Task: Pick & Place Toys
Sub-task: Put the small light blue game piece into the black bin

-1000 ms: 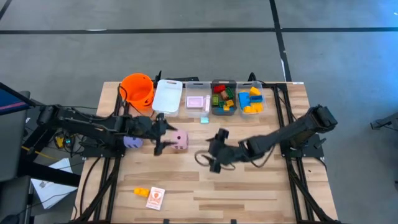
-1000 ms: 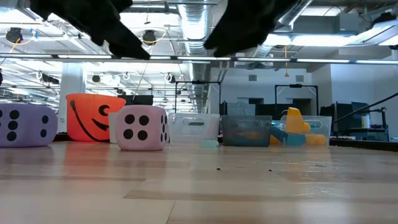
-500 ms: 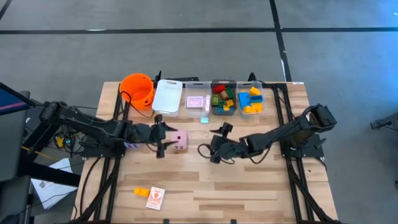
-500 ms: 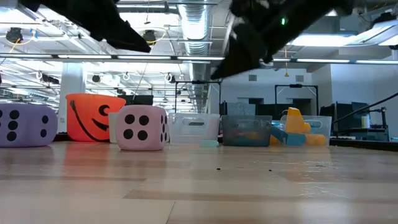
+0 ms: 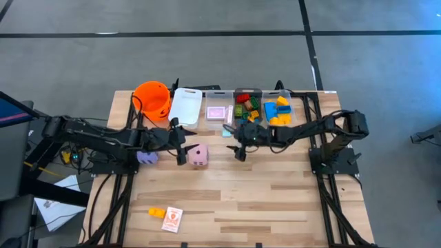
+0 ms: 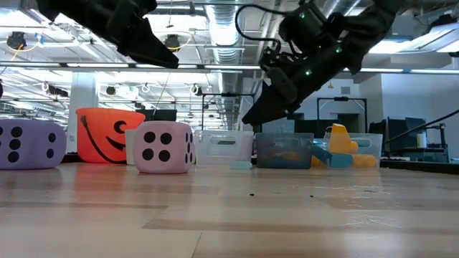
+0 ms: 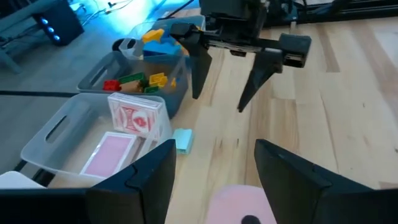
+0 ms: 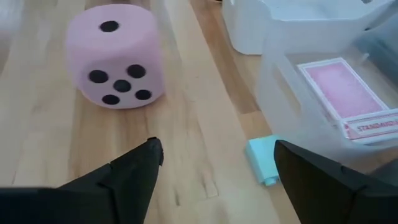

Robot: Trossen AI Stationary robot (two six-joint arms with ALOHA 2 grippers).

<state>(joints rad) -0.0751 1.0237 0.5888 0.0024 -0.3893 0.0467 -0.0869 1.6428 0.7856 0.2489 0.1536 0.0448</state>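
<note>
Moved: the right gripper [image 5: 238, 142] had swung from mid-surface up toward the bins, and now hung just in front of the card bin [image 5: 218, 112]; the left gripper [image 5: 180, 144] had shifted a little at the pink die [image 5: 198, 156].
Left fingers: apart, empty, high above the surface just behind and left of the pink die (the gap had narrowed over the last second).
Right fingers: apart and empty, above a small teal piece [image 8: 263, 160] lying on the surface [image 5: 275, 200] beside the card bin.
Pink die: on the surface, left of centre; the purple die [image 5: 146, 157] lay farther left, mostly under the left arm.
Other toys: bricks sat sorted in two bins [image 5: 249, 110]; a yellow brick [image 5: 157, 213] and a card [image 5: 171, 218] lay loose near the front edge.
Meaning: each arm seemed lined up for a pick, the left on the die, the right likely on the teal piece; neither had closed yet.
</note>
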